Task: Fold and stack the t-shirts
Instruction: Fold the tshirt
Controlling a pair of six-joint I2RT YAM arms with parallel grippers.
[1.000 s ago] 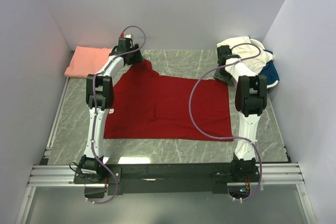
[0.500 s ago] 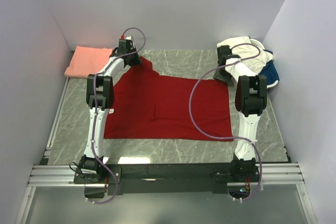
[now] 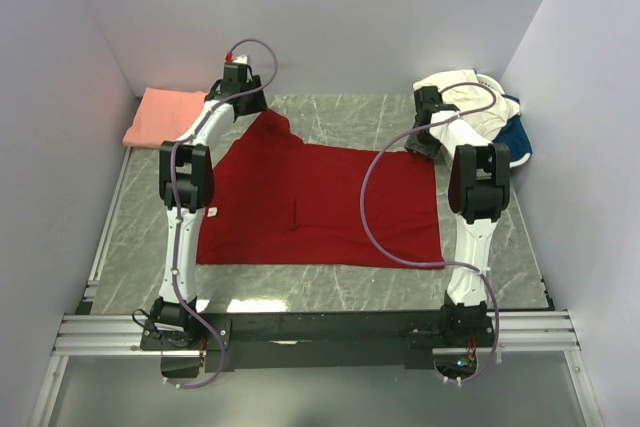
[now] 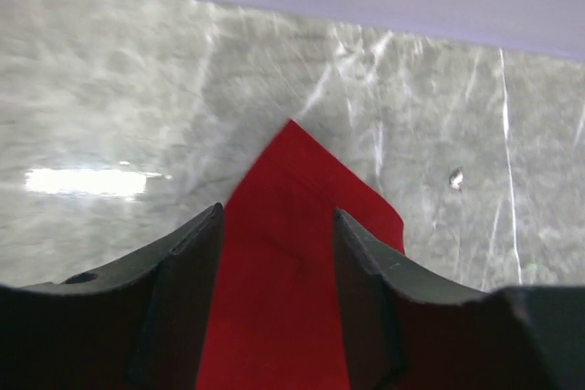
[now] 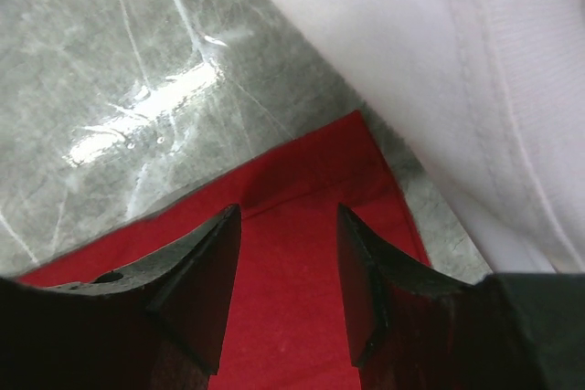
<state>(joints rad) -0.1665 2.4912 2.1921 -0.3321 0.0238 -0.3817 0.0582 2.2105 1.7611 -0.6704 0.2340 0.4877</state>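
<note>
Cloth of the red t-shirt (image 3: pixel 320 205) is seen spread flat across the middle of the grey marbled table (image 3: pixel 330 287), its near hem lying straight between the two arms and its far left corner drawn out into a point toward the back wall (image 3: pixel 330 17). The left gripper (image 3: pixel 245 99) is held over that pointed corner; in the left wrist view its jaws are parted and nothing is pinched, the red t-shirt (image 4: pixel 292 162) being visible on the table through the gap of the left gripper (image 4: pixel 277 215). The right gripper (image 3: pixel 425 142) is placed above the far right corner of the same garment, and in the right wrist view the right gripper (image 5: pixel 288 212) is likewise shown released, with the corner of the red t-shirt (image 5: pixel 315 175) lying below and between the dark fingers (image 5: pixel 196 271). Just beyond that corner, the cream-white t-shirt (image 5: pixel 439 61) is bunched up, piled in the back right corner (image 3: pixel 465 97) on top of the blue t-shirt (image 3: pixel 517 139). The salmon pink t-shirt (image 3: pixel 165 115) is laid folded at the back left, well apart from the pile. A purple cable (image 3: pixel 375 197) is looped along the right arm.
</note>
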